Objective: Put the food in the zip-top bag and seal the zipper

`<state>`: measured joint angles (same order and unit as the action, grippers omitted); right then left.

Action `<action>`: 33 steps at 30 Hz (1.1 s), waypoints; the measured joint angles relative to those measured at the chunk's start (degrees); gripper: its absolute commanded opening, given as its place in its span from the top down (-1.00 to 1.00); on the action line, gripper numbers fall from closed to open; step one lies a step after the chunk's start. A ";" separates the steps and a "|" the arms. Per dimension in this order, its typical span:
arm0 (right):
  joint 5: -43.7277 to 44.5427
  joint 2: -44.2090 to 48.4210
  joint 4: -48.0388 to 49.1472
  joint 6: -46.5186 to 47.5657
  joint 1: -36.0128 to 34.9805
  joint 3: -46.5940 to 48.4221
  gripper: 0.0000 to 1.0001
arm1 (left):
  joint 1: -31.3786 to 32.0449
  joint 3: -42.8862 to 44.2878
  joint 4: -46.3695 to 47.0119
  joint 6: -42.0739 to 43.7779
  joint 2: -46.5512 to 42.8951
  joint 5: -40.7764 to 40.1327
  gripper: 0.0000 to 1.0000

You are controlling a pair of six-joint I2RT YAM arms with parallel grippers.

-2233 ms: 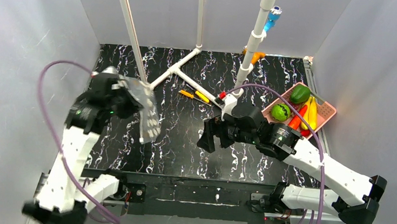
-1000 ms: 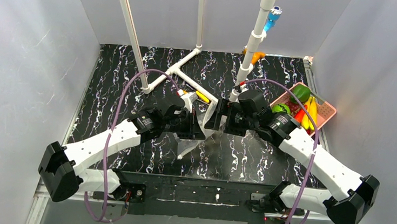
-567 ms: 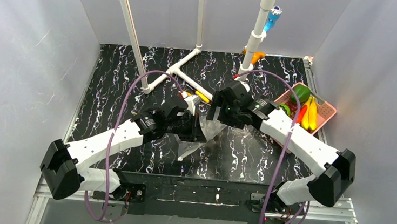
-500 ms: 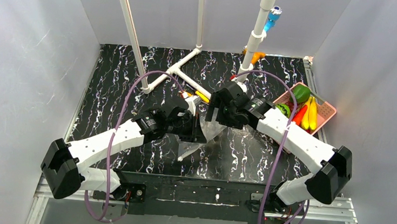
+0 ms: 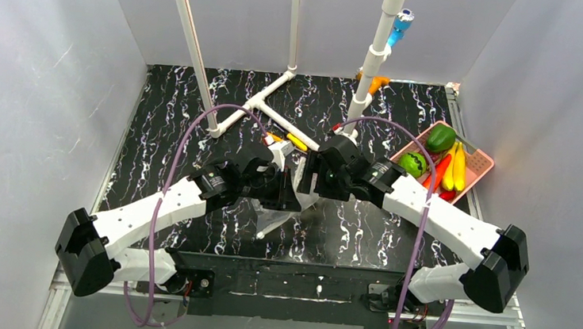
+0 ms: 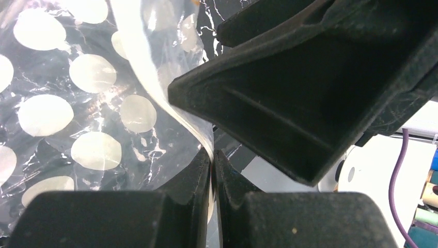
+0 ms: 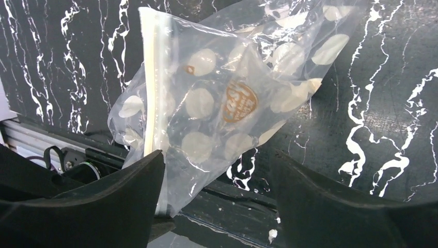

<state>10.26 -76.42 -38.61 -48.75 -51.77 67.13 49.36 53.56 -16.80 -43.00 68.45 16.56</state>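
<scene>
Left wrist view: the bag [image 6: 77, 103] hangs above the middle of the table [image 5: 180, 123]. Its pale mouth strip, the zipper [image 7: 150, 77] I think, is pinched between my left gripper's [image 6: 212, 170] pressed-together fingers. My right gripper [image 7: 217, 201] faces it, fingers spread near the bag's mouth. Both arms reach inward, wrists nearly meeting. The food [image 5: 440, 158] sits in the basket [image 5: 486, 159] at far right.
</scene>
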 measured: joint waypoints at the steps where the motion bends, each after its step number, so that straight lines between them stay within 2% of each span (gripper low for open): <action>1: -0.31 -0.09 0.15 0.04 -0.15 0.07 -0.73 | 0.00 0.00 -0.02 0.00 -0.09 0.00 0.85; 6: -2.23 -1.29 1.25 -0.02 -0.79 0.07 -0.81 | 0.00 -0.09 -0.37 -0.02 -0.09 0.26 0.83; 7: -2.47 -1.49 1.53 -0.04 -0.90 0.07 -0.93 | 0.00 -0.15 -0.42 0.00 -0.09 0.28 0.83; 9: -1.88 -1.92 1.01 -0.17 -1.16 0.74 -0.97 | 0.02 -0.48 -0.83 -0.02 -0.09 0.26 0.83; 15: 1.60 -1.53 -1.25 -0.39 -2.71 4.33 -0.97 | 0.20 -0.74 -1.55 0.04 -0.42 0.24 0.87; 18: 1.62 0.07 -0.50 -0.50 -3.08 4.33 -0.80 | 0.37 -1.36 -0.96 0.39 -1.20 0.20 0.88; 21: 2.49 0.22 -0.31 -1.18 -3.41 4.31 -0.73 | 0.37 -1.81 -0.68 0.59 -2.29 0.17 0.89; 25: 5.81 -2.75 -0.70 -3.78 -4.20 4.35 -0.74 | 0.37 -2.12 0.87 0.63 -3.19 0.17 0.89; 26: 7.02 -4.17 -1.46 -4.33 -4.33 4.61 -0.62 | 0.37 -2.14 0.96 0.61 -3.23 0.15 0.88; 27: 7.91 -5.70 -2.03 -4.87 -4.44 4.76 -0.25 | 0.35 -2.21 1.18 0.61 -3.26 0.15 0.87; 28: 8.68 -7.08 -2.14 -5.16 -4.55 4.76 0.22 | 0.37 -2.21 1.44 0.63 -3.26 0.20 0.87; 29: 8.98 -7.93 -2.19 -5.01 -4.70 4.76 0.46 | 0.39 -2.23 1.62 0.61 -3.30 0.20 0.83; 30: 9.16 -8.48 -2.01 -5.16 -4.94 4.61 0.58 | 0.39 -2.29 1.90 0.59 -3.32 0.20 0.78; 31: 9.29 -8.48 -1.62 -5.42 -5.03 4.20 0.66 | 0.39 -2.38 2.01 0.52 -3.45 0.20 0.65; 33: 9.27 -7.10 -0.04 -5.40 -5.20 3.08 0.78 | 0.39 -2.67 1.99 0.15 -4.07 0.22 0.28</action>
<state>19.53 -83.53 -38.65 -54.15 -56.97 70.22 49.76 50.89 -14.81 -42.85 64.38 16.78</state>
